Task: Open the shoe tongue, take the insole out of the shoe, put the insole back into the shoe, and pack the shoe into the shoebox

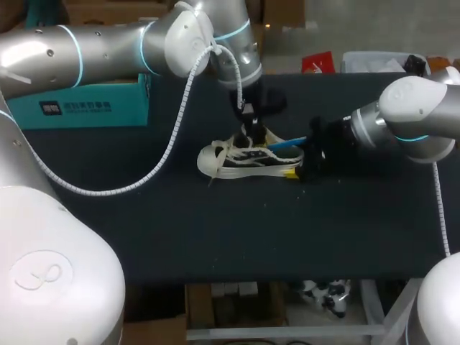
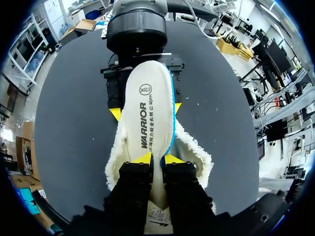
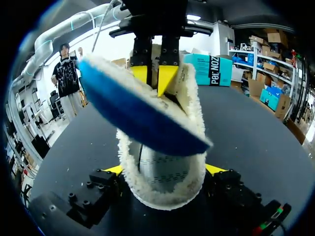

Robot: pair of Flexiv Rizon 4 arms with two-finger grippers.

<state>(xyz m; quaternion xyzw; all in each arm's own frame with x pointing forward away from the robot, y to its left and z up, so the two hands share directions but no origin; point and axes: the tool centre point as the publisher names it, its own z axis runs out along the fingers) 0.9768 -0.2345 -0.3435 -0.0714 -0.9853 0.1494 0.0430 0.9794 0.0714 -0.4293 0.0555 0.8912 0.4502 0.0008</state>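
Observation:
A white low sneaker (image 1: 233,162) with dark stripes lies mid-table, toe to the left. Its fleece collar (image 2: 198,153) gapes open. My left gripper (image 1: 249,131) hangs over the shoe's mouth, shut (image 2: 157,158) on the white insole (image 2: 147,110). The insole sticks out toward the heel, tilted, blue underside (image 3: 142,115) showing in the right wrist view. My right gripper (image 1: 302,164) is at the heel, its yellow tips (image 3: 117,169) pressed to both sides of the heel (image 3: 162,194), holding it. The teal shoebox (image 1: 79,108) stands at the back left.
The black tabletop (image 1: 215,230) is bare in front of the shoe and to its left. A red item (image 1: 316,63) and a pale bin (image 1: 366,61) sit by the far edge at the right. My left arm's white cable (image 1: 172,136) hangs over the table's left half.

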